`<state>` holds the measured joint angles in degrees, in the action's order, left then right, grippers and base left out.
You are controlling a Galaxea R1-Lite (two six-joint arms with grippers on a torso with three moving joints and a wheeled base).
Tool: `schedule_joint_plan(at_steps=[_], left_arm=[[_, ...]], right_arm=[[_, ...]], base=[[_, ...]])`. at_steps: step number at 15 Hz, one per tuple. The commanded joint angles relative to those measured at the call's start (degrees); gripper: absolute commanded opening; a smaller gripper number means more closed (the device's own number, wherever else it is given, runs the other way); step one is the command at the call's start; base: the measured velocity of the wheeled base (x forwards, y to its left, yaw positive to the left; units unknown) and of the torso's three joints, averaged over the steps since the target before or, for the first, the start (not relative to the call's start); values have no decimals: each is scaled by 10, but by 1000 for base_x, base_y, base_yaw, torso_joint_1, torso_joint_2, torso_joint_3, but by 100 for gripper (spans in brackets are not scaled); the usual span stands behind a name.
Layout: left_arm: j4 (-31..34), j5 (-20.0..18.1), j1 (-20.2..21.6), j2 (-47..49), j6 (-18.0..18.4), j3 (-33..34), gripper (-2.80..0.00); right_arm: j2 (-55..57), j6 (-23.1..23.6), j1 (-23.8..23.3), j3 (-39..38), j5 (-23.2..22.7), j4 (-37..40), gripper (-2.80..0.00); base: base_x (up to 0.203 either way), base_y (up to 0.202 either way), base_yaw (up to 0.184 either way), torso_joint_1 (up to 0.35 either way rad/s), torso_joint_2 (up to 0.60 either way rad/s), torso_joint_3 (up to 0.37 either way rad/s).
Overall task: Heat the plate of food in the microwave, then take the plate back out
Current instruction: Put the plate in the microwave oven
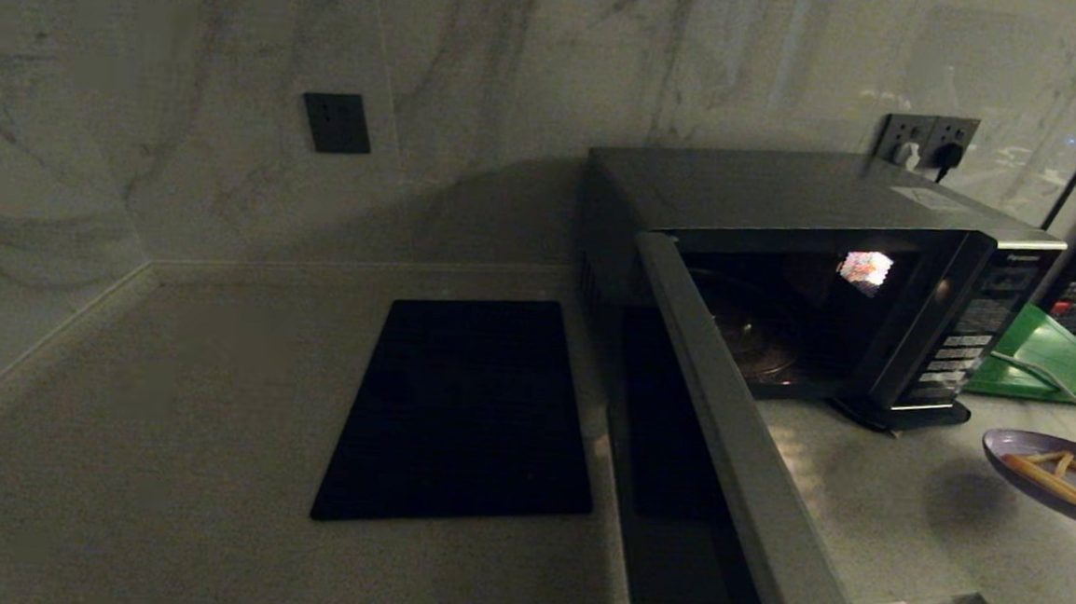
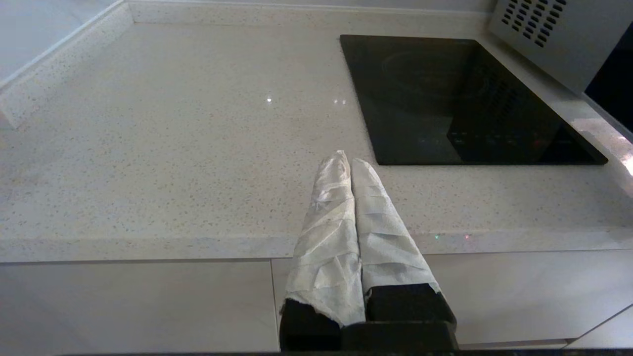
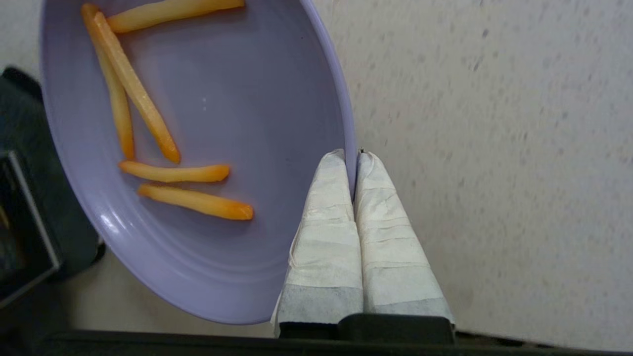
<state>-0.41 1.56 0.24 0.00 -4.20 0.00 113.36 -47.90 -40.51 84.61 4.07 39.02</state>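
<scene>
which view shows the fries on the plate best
The right wrist view: the plate of food fills it, five fries distinct, its rim pinched by the right gripper. The head view catches only part of it. The left wrist view shows none.

The microwave point(image 1: 819, 291) door point(image 1: 734, 463) is swinging wide across frame centre, blocking the left; bare countertop point(image 1: 871, 509) is leaving the lower-right approach free.

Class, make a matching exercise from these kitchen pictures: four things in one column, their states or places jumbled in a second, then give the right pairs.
1. microwave
2. plate of food
3. left gripper
4. cooktop panel

a. shut, holding nothing
b. lies flat in the counter
c. door swung open
d. pinched at its rim by the right gripper

Pairs: 1-c, 2-d, 3-a, 4-b
</scene>
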Motion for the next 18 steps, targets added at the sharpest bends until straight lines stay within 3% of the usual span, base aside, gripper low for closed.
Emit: schedule_joint_plan(at_steps=[1,6,11,15,18], left_arm=[[0,0,0,1,0,0,-280],[0,0,0,1,0,0,-280],[0,0,0,1,0,0,-280],[0,1,0,1,0,0,-280],[0,0,0,1,0,0,-280]], right_arm=[[-33,-2,0,-22,-2,6,-280],[-131,21,33,-85,-64,8,-280],[-188,42,142,-122,-102,8,-280],[-205,64,258,-151,-114,0,-280],[-185,29,335,-149,-103,-79,-280]], base=[[0,0,0,0,0,0],[0,0,0,0,0,0],[0,0,0,0,0,0],[0,0,0,0,0,0],[0,0,0,0,0,0]])
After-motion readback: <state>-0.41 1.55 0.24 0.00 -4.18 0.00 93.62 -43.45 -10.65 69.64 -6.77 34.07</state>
